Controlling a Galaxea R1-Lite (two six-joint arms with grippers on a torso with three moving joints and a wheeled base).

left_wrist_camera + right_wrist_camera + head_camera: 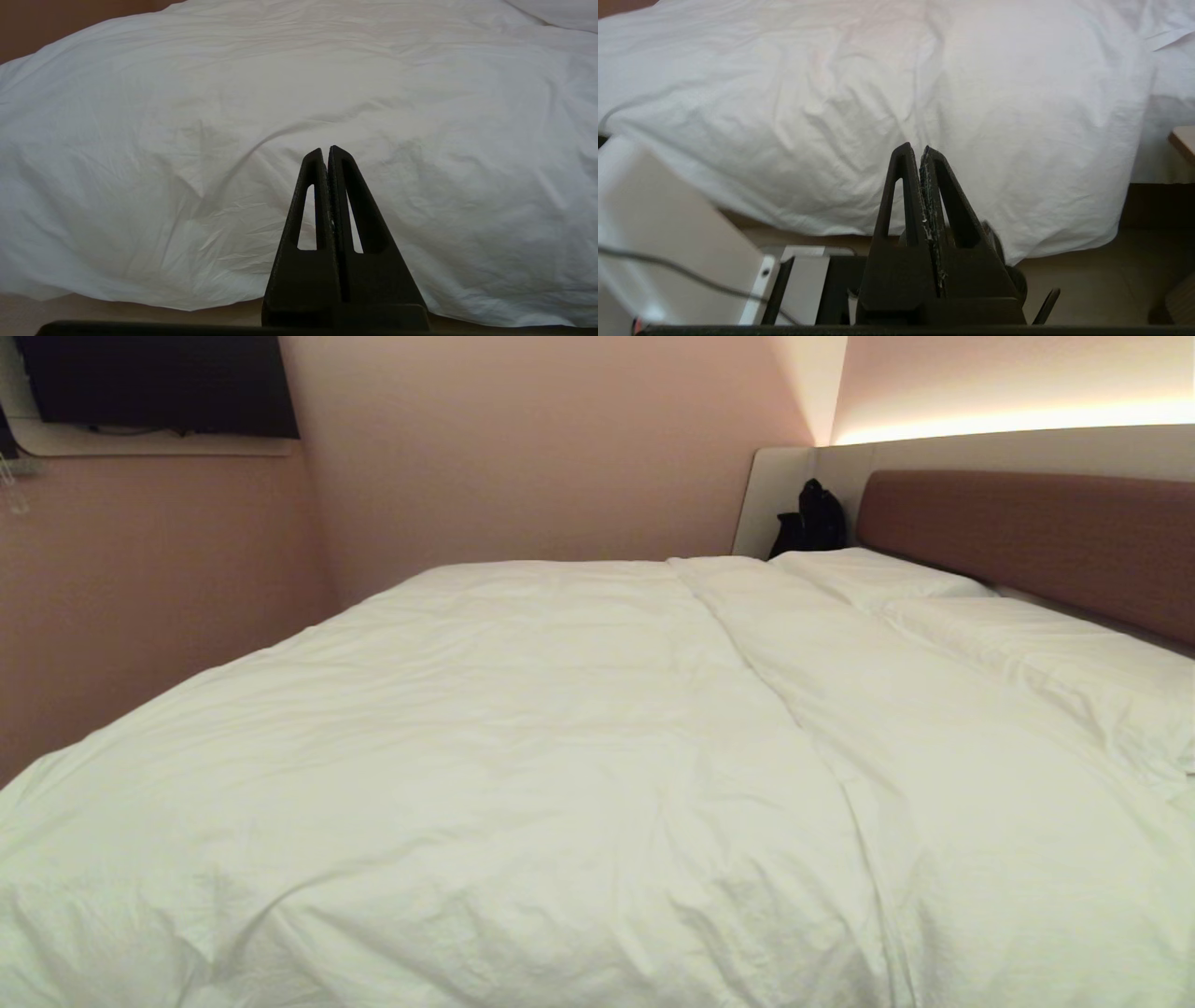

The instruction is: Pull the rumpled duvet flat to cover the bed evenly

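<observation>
While the duvet (523, 756) lies spread across the bed (1027, 537), reaching its near edge, 2 pillows (934, 597) sit at the headboard end. Left pincer (325, 150) clenched, empty, facing the duvet's near edge. Right pincer (915, 148) likewise clenched, empty.

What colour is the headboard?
Reddish-brown headboard, plain, no pattern; the head view shows it best.

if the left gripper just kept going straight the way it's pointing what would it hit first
Most likely the duvet. The left gripper, shut and empty, points at the puffy white side of it hanging over the edge of the bed. Nothing else shows in between, though the gap is hard to judge.
</observation>
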